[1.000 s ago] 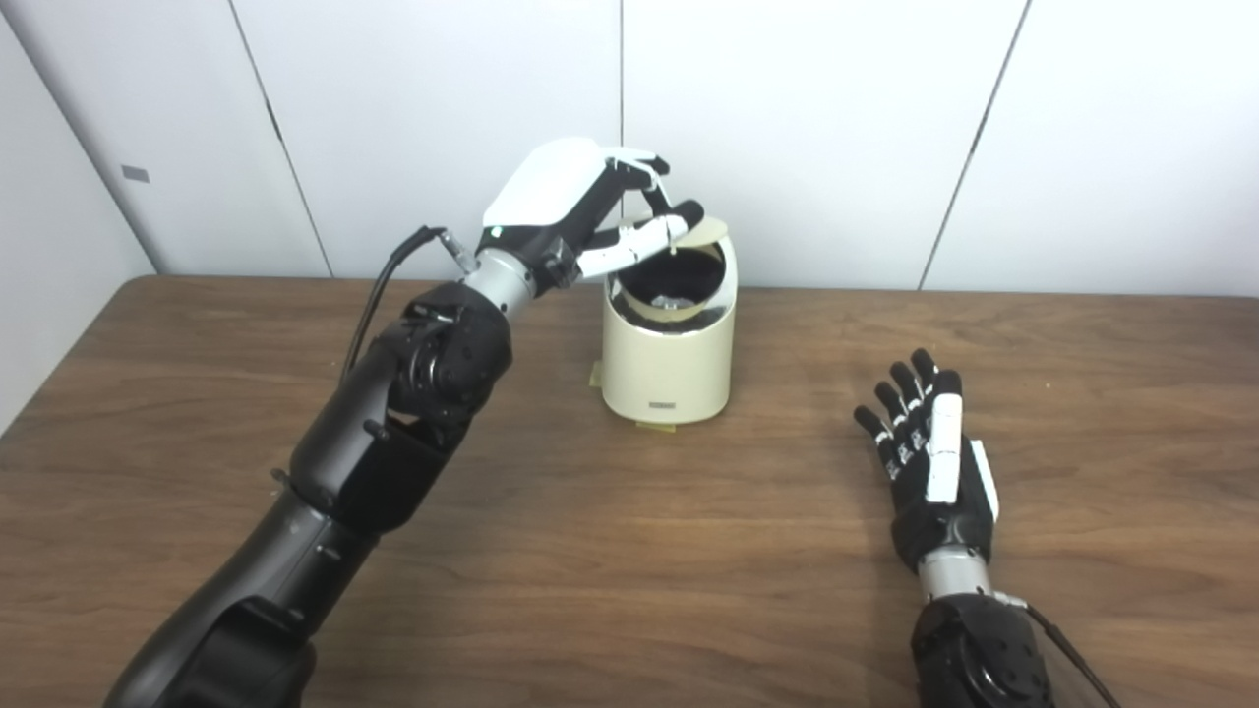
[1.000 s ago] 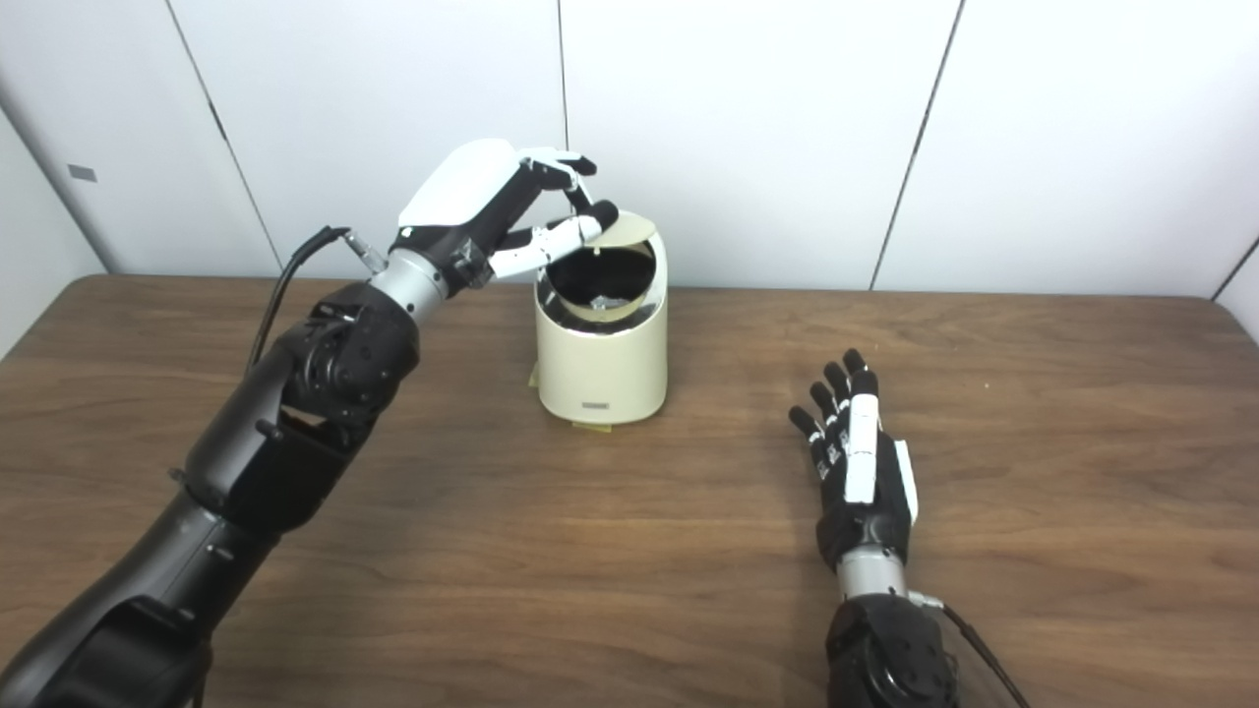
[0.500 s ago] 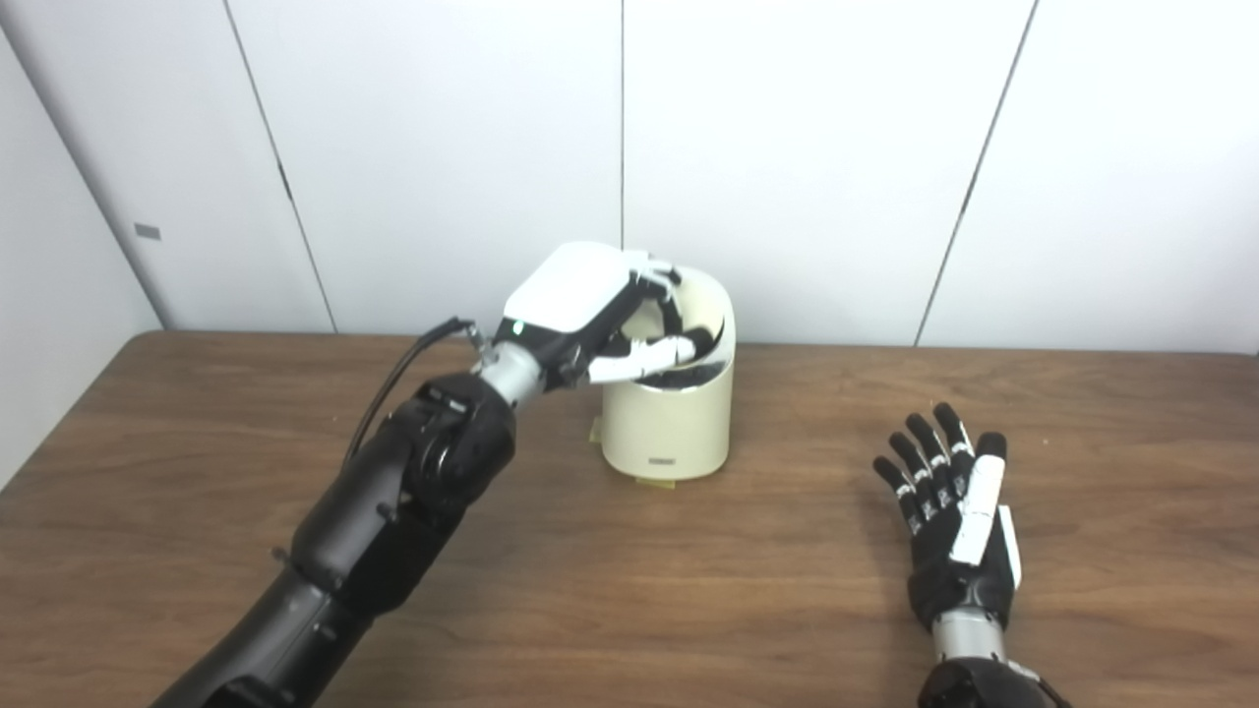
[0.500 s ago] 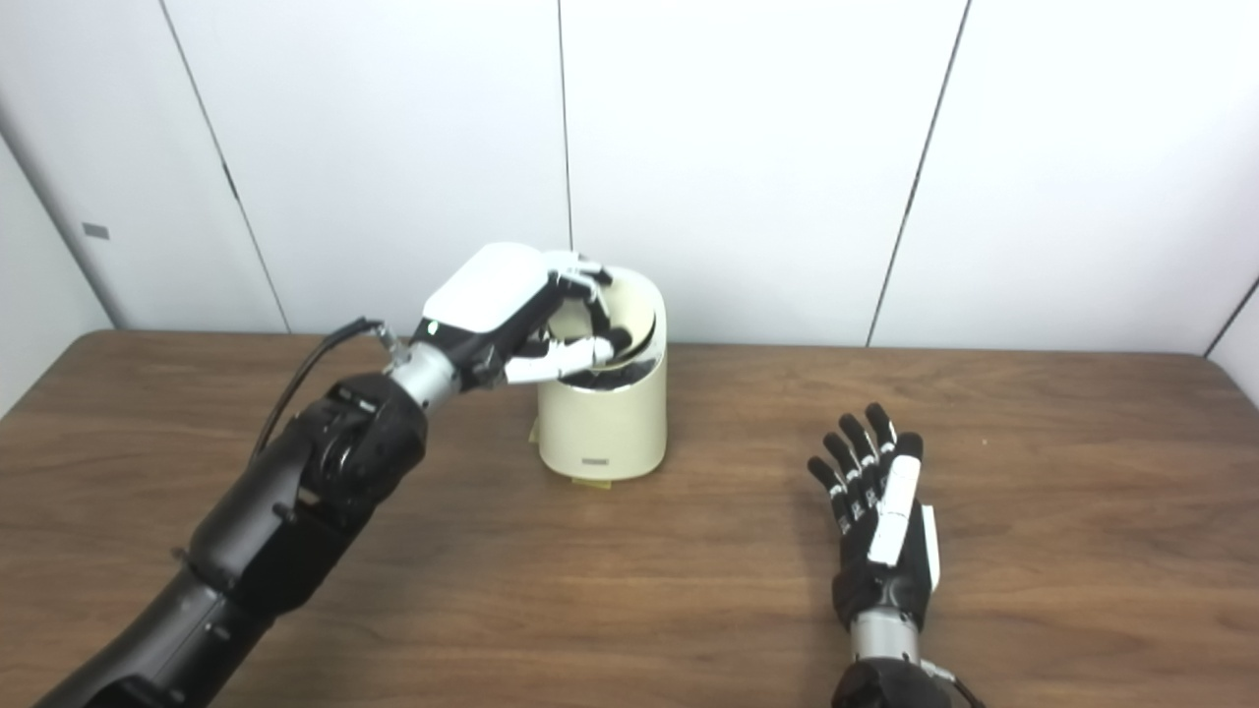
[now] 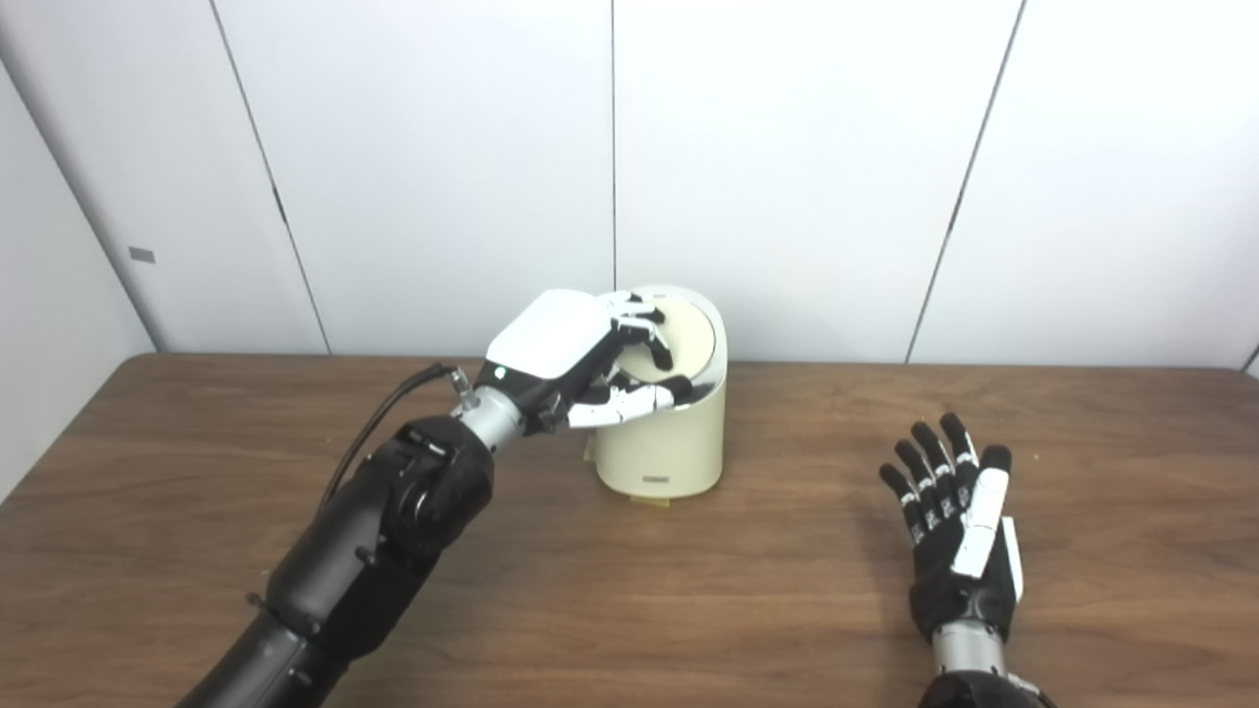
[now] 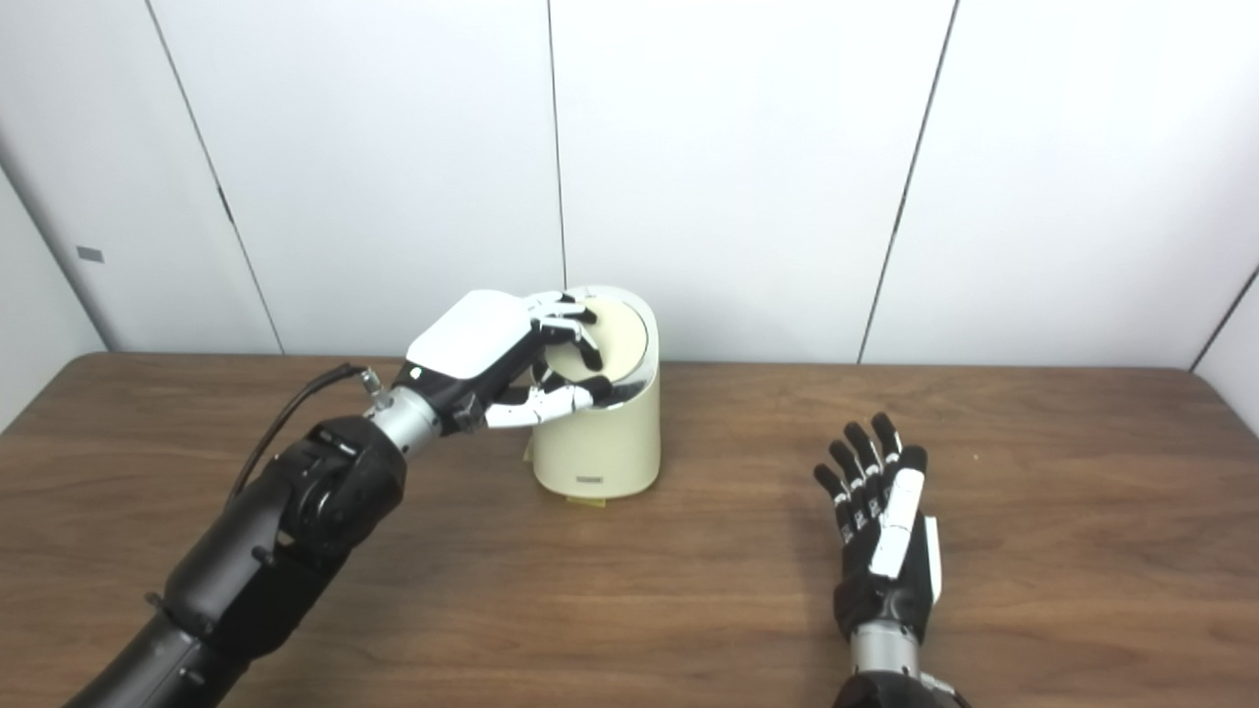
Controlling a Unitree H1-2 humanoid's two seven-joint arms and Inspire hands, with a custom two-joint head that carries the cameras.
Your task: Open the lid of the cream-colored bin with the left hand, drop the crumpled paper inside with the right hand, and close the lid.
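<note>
**Left-eye view: left hand on the bin lid, right hand empty over the table**

Left-eye view puts the cream-colored bin [image 5: 661, 433] upright on the wooden table [image 5: 629, 610], near the table's far edge at about 12 o'clock from the robot. Its round lid [image 5: 679, 344] lies down in the sloped top, the pale disc facing up and toward the camera, with a thin dark gap showing along its lower edge. The left hand [image 5: 575, 359] reaches in from about 9 o'clock of the bin and rests over the lid's left part: curled fingers [image 5: 644, 329] touch the disc, and the thumb sits along the bin's front rim. Whether the fingers actually pinch the lid or only press on it cannot be told. The right hand [image 5: 954, 536] is held well apart from the bin, at about 4 o'clock of it, with fingers spread and straight, pointing away from the robot and holding nothing. Crumpled paper is not visible in either view.
</note>
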